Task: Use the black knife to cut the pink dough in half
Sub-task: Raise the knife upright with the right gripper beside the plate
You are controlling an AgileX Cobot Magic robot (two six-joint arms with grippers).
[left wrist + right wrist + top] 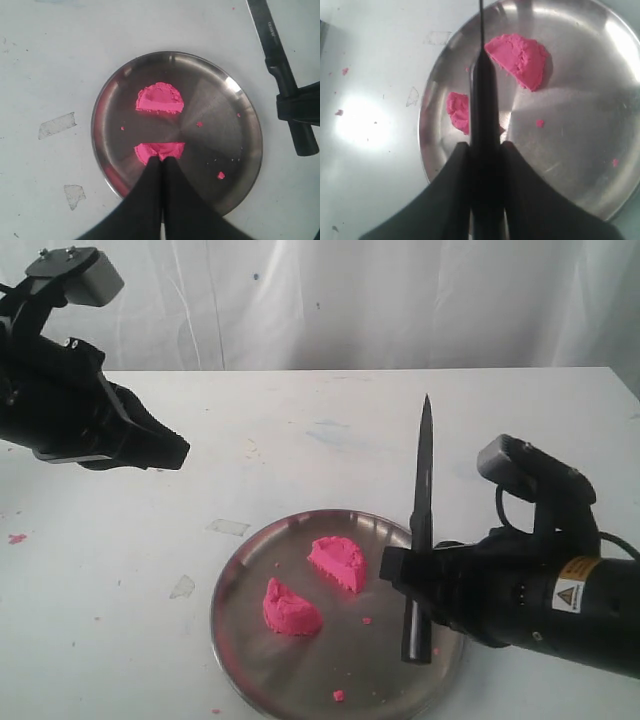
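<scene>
In the exterior view, the pink dough (337,562) already lies in two half-round pieces on the steel plate (240,575), apart from each other, with a bare strip of plate between them. The right gripper (420,575) hangs over the plate's edge, clenched on the handle of the black knife (423,480), whose blade points up and away from the dough. The left gripper (170,452) hovers well off the plate. We judge the cut done; what is left calls for setting the knife down beside the plate, clear of both halves.

In the left wrist view, the left gripper (161,159) has its fingers pressed together, grasping nothing. Both halves (160,97) sit inside the plate (215,115), flat faces towards each other, and the knife (280,65) hangs in the right gripper's hold.

In the right wrist view, the knife (482,90) runs between the clamped jaws, hiding part of one half (457,112). Pink crumbs (540,123) dot the plate and tape scraps (412,96) lie just off its rim. We see nothing blocking a set-down.
</scene>
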